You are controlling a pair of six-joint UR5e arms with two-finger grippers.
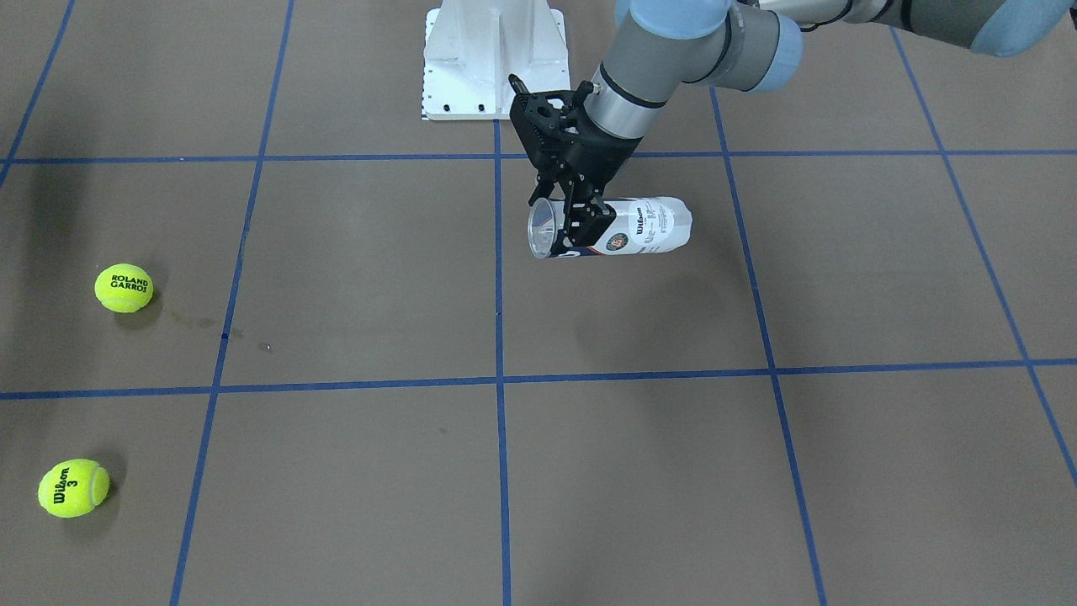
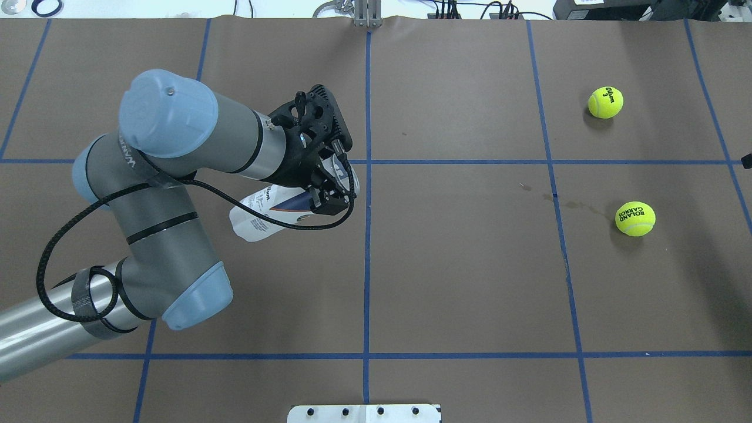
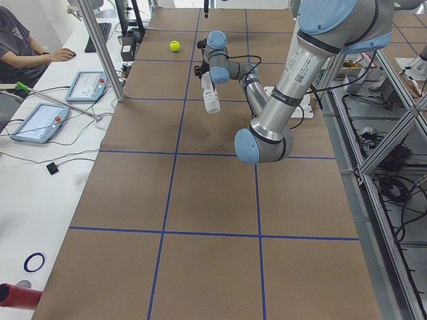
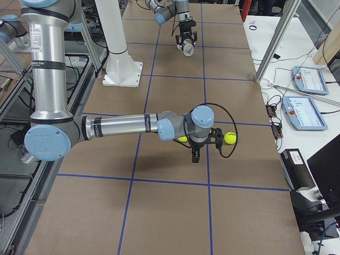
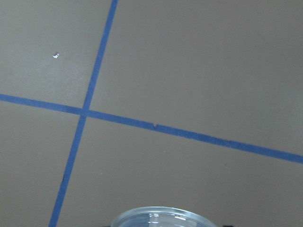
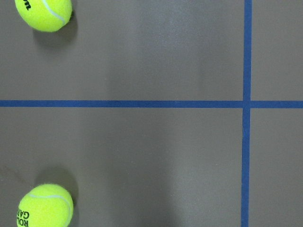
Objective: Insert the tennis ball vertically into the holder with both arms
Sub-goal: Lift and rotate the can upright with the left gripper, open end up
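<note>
My left gripper [image 1: 574, 225] is shut on the holder [image 1: 644, 227], a clear Wilson can with a navy-and-white label. It grips the can near its open silver rim and holds it lying sideways, slightly tilted, above the table. The same gripper [image 2: 329, 198] and can [image 2: 258, 216] show in the overhead view. The can's rim [image 5: 163, 216] fills the bottom edge of the left wrist view. Two yellow tennis balls lie on the table, a Roland Garros one [image 1: 124, 288] and a Wilson 3 one [image 1: 74, 488]. My right gripper [image 4: 204, 144] hovers between them; it is open.
The white pedestal base [image 1: 492, 59] stands at the robot's side of the table. Both balls show in the right wrist view, one at the top left [image 6: 45, 14] and one at the bottom left [image 6: 45, 210]. Blue tape lines [image 2: 367, 235] grid the brown table.
</note>
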